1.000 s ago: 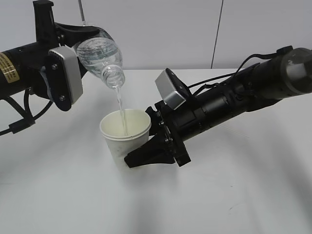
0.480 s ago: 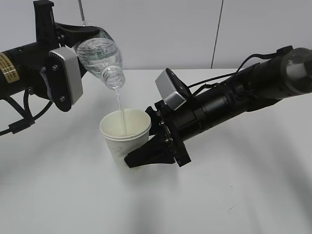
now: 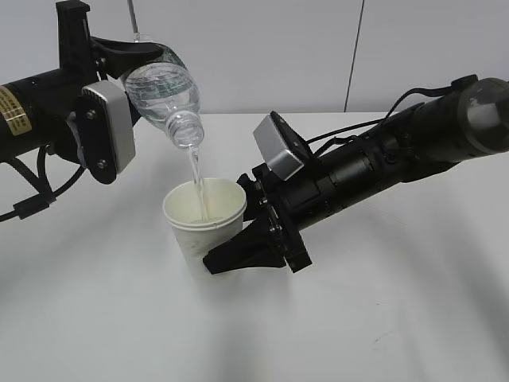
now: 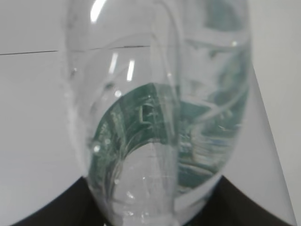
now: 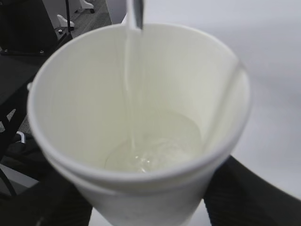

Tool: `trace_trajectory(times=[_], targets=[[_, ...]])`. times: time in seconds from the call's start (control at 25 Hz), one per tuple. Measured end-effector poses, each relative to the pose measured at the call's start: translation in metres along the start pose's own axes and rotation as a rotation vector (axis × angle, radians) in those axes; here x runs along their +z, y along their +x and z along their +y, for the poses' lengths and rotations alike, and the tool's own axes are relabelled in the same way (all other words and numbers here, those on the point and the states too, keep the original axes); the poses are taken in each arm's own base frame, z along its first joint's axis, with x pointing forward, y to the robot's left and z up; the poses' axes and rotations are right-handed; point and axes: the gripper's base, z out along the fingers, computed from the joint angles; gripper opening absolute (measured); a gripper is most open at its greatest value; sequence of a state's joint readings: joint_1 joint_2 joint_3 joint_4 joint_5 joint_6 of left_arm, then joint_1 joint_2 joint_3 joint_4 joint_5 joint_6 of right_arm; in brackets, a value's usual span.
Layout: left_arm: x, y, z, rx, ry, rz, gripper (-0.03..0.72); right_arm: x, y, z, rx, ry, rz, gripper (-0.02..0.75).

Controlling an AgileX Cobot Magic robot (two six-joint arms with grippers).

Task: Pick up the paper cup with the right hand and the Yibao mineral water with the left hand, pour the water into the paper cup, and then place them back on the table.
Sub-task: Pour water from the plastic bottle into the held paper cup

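Gripping the paper cup (image 3: 205,216) from its right side, the right hand (image 3: 238,253) has its black fingers clamped around the cup's lower wall, and the cup is held upright above the table (image 3: 382,318); whether its base touches the white surface cannot be told from the exterior view. In the right wrist view the cup (image 5: 141,127) fills the picture, its cream inside holding a shallow pool of water at the bottom, with the dark pads (image 5: 244,197) of the claw pressed against the wall on either side. A thin stream of water (image 3: 196,179) runs straight down into the cup's mouth, landing in the pool at the bottom. Behind the cup and to its right, the right arm stretches back across the table with its grey-silver wrist box (image 3: 278,147) tilted upward.

Above the cup and slightly left of it, the Yibao mineral water (image 3: 165,94) hangs tilted neck-down, its open mouth directly over the cup's rim area. The left hand (image 3: 119,56) is closed on the bottle's body from the left, and its wrist box (image 3: 105,127) sits left of the bottle's neck. In the left wrist view the bottle (image 4: 160,117) looms close, clear plastic with the green label showing through, seated between the dark jaws at the bottom edge. A yellow sticker (image 3: 9,110) shows on the left arm, far left of the cup.
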State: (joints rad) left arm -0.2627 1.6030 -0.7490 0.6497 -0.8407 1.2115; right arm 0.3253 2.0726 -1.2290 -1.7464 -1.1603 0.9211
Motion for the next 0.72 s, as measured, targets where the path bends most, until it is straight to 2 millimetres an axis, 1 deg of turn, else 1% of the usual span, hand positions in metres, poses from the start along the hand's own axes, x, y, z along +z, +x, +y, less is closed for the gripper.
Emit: trace_trajectory(times=[0.72], targets=[[0.0000,-0.0001,0.0003,0.024,-0.004,-0.001,0.329,0.0000,0.0001,0.0001,-0.004,-0.001,0.001,0.469]])
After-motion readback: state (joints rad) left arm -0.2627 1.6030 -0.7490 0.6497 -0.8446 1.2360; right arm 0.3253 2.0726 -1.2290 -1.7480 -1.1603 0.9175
